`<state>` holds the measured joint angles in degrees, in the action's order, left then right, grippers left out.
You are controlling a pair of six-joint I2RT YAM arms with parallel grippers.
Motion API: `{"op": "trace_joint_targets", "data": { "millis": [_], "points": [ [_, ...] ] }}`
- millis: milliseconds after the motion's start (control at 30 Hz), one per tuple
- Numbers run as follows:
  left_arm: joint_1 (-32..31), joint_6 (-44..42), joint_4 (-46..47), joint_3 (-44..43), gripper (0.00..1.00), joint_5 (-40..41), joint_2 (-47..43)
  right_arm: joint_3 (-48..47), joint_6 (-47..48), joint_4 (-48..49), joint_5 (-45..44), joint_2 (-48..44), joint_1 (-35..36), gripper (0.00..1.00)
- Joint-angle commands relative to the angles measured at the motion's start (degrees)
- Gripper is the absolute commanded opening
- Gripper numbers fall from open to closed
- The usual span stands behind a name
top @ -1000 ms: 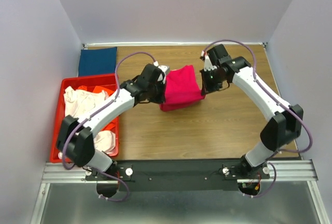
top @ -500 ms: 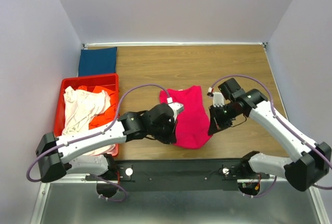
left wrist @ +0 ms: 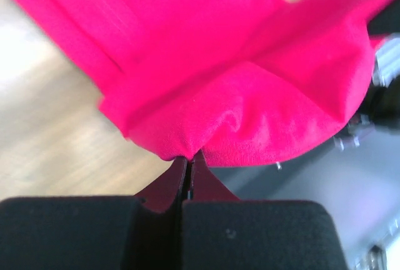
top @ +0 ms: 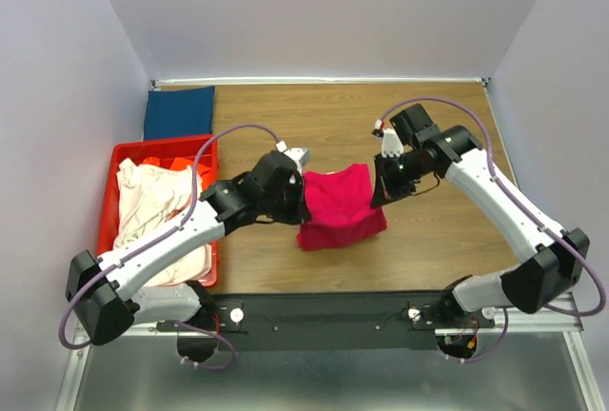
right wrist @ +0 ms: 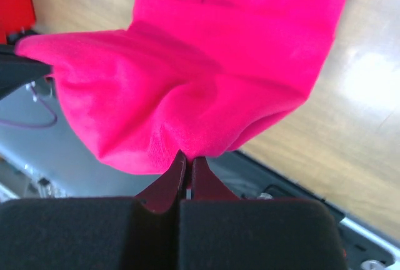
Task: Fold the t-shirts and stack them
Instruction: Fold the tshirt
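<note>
A magenta-pink t-shirt (top: 340, 206) hangs between my two grippers over the middle of the wooden table, its lower part draped on the wood. My left gripper (top: 303, 183) is shut on the shirt's left edge, seen pinched at the fingertips in the left wrist view (left wrist: 187, 157). My right gripper (top: 376, 190) is shut on the right edge, the cloth (right wrist: 200, 82) bunched at its tips (right wrist: 189, 155). A dark blue t-shirt (top: 178, 111) lies flat at the far left corner. Cream-white (top: 152, 197) and orange (top: 198, 166) t-shirts lie in the red crate.
The red plastic crate (top: 125, 152) stands along the left side of the table, under my left arm. Grey walls close in the table on the left, back and right. The black rail with the arm bases (top: 324, 316) runs along the near edge.
Both grippers swung toward the near edge with the pink shirt, laying it long and flat, then lifted back toward mid-table, folding the cloth shorter.
</note>
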<state>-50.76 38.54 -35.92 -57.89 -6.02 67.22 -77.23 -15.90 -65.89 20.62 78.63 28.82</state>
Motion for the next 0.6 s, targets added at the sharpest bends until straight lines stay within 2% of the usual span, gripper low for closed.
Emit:
{"op": "trace_joint_targets", "data": {
  "millis": [0,333,567],
  "points": [
    [6.19,-6.9,1.82,-4.6,0.0,-0.39,1.85,-6.16,2.19,1.2,-4.01,5.47,0.19,0.01],
    [14.54,-12.7,6.39,-7.76,0.0,-8.74,8.62,-17.68,6.67,0.24,-4.28,16.63,-1.31,0.01],
    [20.78,-16.83,7.53,-11.44,0.0,-12.08,16.17,-22.7,6.94,0.58,-3.57,23.92,-6.13,0.01]
  ]
}}
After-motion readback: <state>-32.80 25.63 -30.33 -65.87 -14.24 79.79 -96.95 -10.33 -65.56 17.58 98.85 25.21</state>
